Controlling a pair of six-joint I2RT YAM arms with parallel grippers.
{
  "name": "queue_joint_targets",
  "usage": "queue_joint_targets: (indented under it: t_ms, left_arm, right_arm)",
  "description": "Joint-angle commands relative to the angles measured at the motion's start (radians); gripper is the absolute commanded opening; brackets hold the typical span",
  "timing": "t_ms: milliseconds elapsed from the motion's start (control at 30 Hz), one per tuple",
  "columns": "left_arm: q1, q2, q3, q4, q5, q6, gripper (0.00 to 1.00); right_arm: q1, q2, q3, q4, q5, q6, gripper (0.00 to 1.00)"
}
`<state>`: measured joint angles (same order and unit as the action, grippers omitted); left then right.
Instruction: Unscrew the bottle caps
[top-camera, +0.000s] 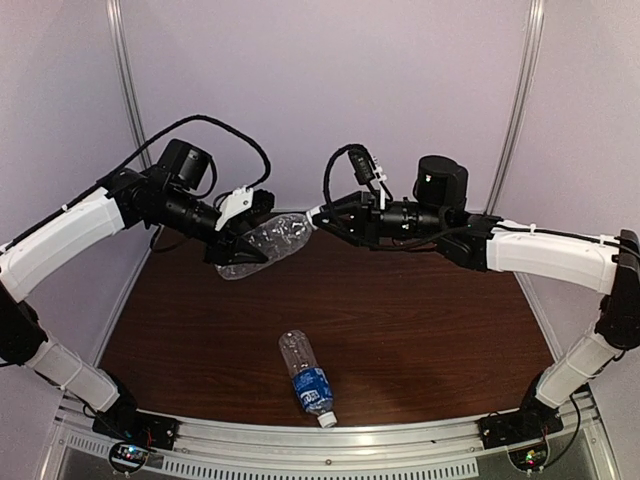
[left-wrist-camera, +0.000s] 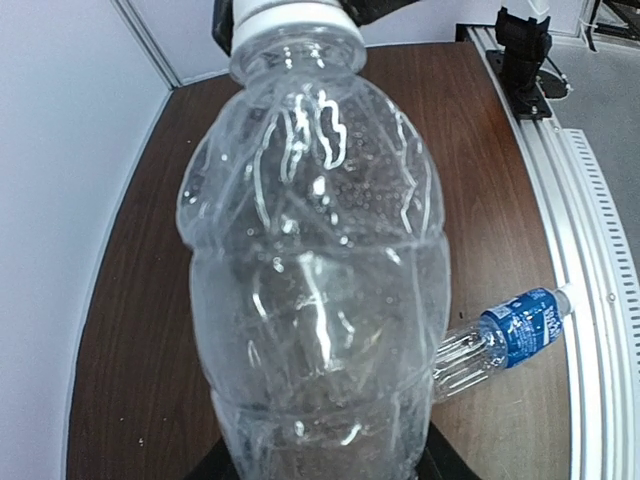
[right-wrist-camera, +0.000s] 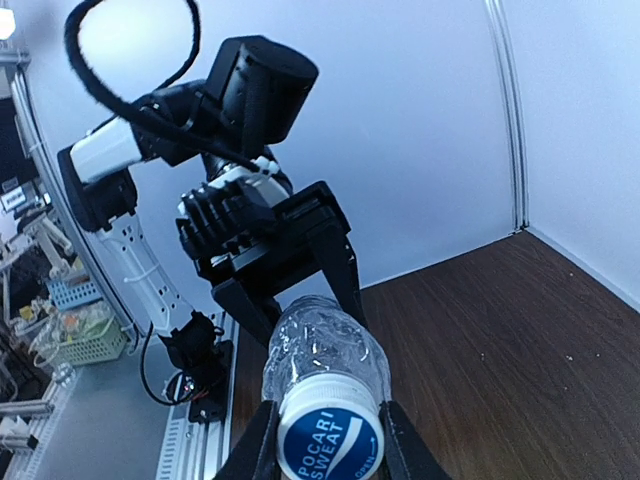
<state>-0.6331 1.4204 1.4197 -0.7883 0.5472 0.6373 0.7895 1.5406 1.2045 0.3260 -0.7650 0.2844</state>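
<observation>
My left gripper (top-camera: 238, 252) is shut on the unlabelled clear crinkled bottle (top-camera: 265, 243) and holds it in the air above the table's far half, neck pointing right. The bottle fills the left wrist view (left-wrist-camera: 315, 260). My right gripper (top-camera: 315, 215) is shut on its white cap (right-wrist-camera: 330, 437), which has a blue printed top. The cap also shows at the top of the left wrist view (left-wrist-camera: 290, 12). The blue-labelled bottle (top-camera: 307, 377) lies on the table near the front edge, its white cap (top-camera: 327, 421) toward me. It also shows in the left wrist view (left-wrist-camera: 505, 335).
The brown wooden table (top-camera: 430, 320) is bounded by white walls at the back and sides and by a metal rail (top-camera: 330, 445) at the front. The arm bases stand on that rail at either end.
</observation>
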Motion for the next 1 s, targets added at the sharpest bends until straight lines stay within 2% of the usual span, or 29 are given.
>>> queue_joint_targets:
  t_ms: [0, 133, 233, 267, 300, 433, 467, 600, 800, 967]
  left_arm:
    - [-0.031, 0.030, 0.027, -0.087, 0.221, 0.095, 0.38]
    - [-0.031, 0.038, 0.027, -0.106, 0.230, 0.112, 0.38]
    - [-0.031, 0.037, 0.026, -0.106, 0.233, 0.111, 0.37]
    - [-0.031, 0.037, 0.029, -0.106, 0.231, 0.111, 0.37]
    - [-0.031, 0.036, 0.032, -0.106, 0.228, 0.110, 0.37]
    - [-0.031, 0.030, 0.040, -0.105, 0.210, 0.104, 0.35]
    - [-0.031, 0.027, 0.039, -0.105, 0.206, 0.103, 0.35]
    - [-0.031, 0.017, 0.028, -0.094, 0.168, 0.096, 0.34]
    - [-0.031, -0.005, 0.023, -0.004, 0.007, 0.028, 0.34]
    - [-0.031, -0.008, 0.036, 0.051, -0.151, -0.003, 0.34]
  right_arm:
    - [0.049, -0.007, 0.048, -0.123, -0.067, -0.364, 0.00]
    - [0.065, -0.020, 0.073, -0.238, -0.032, -0.546, 0.00]
    - [0.065, -0.028, 0.061, -0.230, 0.012, -0.563, 0.00]
    - [0.065, -0.029, 0.055, -0.208, 0.023, -0.546, 0.05]
    - [0.065, -0.029, 0.051, -0.195, 0.030, -0.528, 0.19]
    - [0.065, -0.037, 0.021, -0.119, 0.092, -0.433, 0.90]
    - [0.064, -0.043, 0.010, -0.098, 0.115, -0.408, 0.98]
    - [0.051, -0.084, -0.037, 0.000, 0.198, -0.244, 1.00]
    - [0.030, -0.132, -0.089, 0.155, 0.207, 0.236, 1.00]
    - [0.030, -0.135, -0.098, 0.137, 0.321, 0.496, 1.00]
